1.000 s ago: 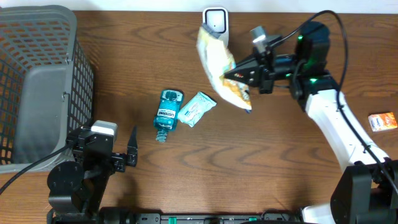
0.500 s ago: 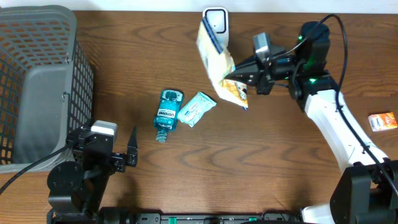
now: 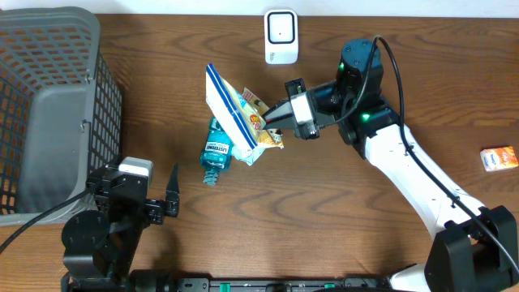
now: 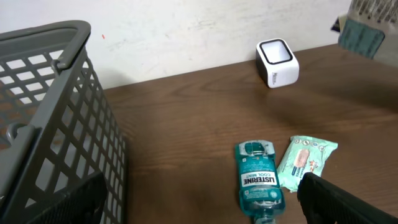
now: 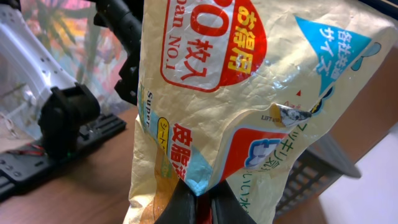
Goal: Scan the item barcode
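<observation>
Well, the brown wooden table (image 3: 324, 227) carries everything, and I give each place from the white scanner (image 3: 280, 36) that stands at the table's far edge. The grey plastic basket (image 3: 49, 105) is far to the left of the scanner in the overhead view, at the corner of the table. The right arm (image 3: 405, 162) reaches from the right side toward the middle, in front of the scanner. Its right claw (image 3: 274, 120) is closed tight on the lower edge of a yellow bag of cleaning sheets. The bag is held in the air, tilted, in front of the scanner and a little to the left, apart from it. I cannot tell where its barcode is. The left claw (image 3: 166, 201) is at the near edge, well away from the scanner, and it stands wide with nothing between the fingers. A blue mouthwash bottle (image 3: 217, 148) lies flat under the bag, between the scanner and the left claw. A pale green packet (image 4: 305, 163) of wipes lies just beside the bottle. A small orange box (image 3: 499, 157) lies far to the right of the scanner.
</observation>
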Motion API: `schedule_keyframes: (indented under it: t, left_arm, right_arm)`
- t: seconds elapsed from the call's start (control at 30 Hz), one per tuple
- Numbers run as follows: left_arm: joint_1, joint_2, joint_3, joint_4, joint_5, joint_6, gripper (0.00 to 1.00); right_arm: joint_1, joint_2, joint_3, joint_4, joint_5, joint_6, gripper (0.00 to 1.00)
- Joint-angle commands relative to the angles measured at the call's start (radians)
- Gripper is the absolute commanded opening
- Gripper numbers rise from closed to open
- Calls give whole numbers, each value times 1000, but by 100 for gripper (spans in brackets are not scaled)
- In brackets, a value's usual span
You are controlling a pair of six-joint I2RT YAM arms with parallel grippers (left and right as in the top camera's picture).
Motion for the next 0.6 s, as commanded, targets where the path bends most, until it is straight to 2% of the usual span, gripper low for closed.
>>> schedule_keyframes:
  t: [0.0, 0.1, 0.17, 0.23, 0.43, 0.5, 0.57]
  left_arm:
    - [0, -1, 5, 4, 13, -9, 98]
    - [0, -1, 5, 4, 13, -9, 98]
    - [0, -1, 5, 4, 13, -9, 98]
    - [0, -1, 5, 4, 13, -9, 98]
    - [0, -1, 5, 4, 13, -9, 98]
    - [0, -1, 5, 4, 13, -9, 98]
    - [0, -1, 5, 4, 13, -9, 98]
  right_arm:
    - [13, -31, 3, 17, -19, -59, 1]
    - [17, -31, 3, 19, -19, 25, 1]
    - [17, -31, 3, 19, -19, 153, 1]
    - [14, -31, 3, -4, -19, 350, 1]
    - [-16, -31, 3, -186, -19, 815, 1]
    - [-32, -31, 3, -224, -19, 1028, 1]
    - [-51, -31, 3, -264, -19, 1305, 1]
